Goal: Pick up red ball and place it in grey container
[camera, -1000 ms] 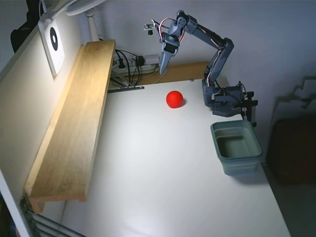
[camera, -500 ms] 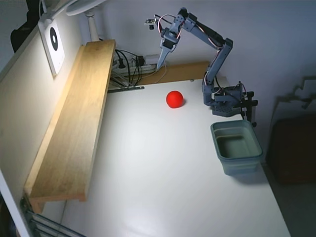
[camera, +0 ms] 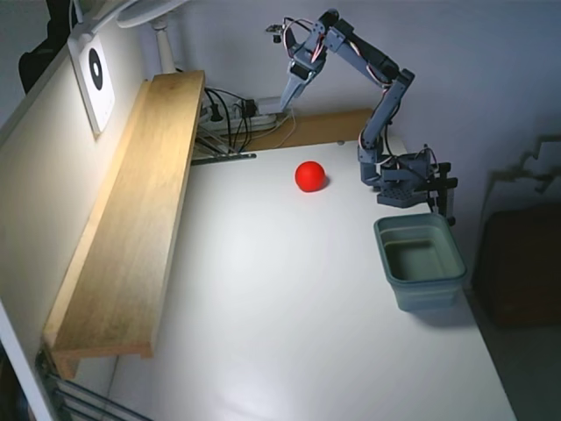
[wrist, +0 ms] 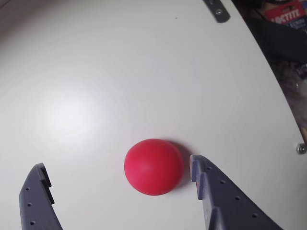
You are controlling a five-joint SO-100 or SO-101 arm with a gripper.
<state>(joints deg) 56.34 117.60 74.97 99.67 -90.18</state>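
The red ball (camera: 309,175) lies on the white table, toward the back and a little right of centre in the fixed view. My gripper (camera: 288,98) hangs in the air above and behind it, not touching it. In the wrist view the ball (wrist: 153,166) sits on the table below, between the two open grey fingertips, closer to the right finger (wrist: 211,191) than to the left one (wrist: 36,196). The gripper (wrist: 116,165) is open and empty. The grey container (camera: 429,294) stands upright and empty at the table's right side, in front of the arm's base.
A long wooden shelf (camera: 131,210) runs along the left wall. Cables and a power strip (camera: 232,114) lie at the back by the wall. The arm's base (camera: 403,180) is clamped at the right edge, just behind the container. The table's right edge drops off beside the container.
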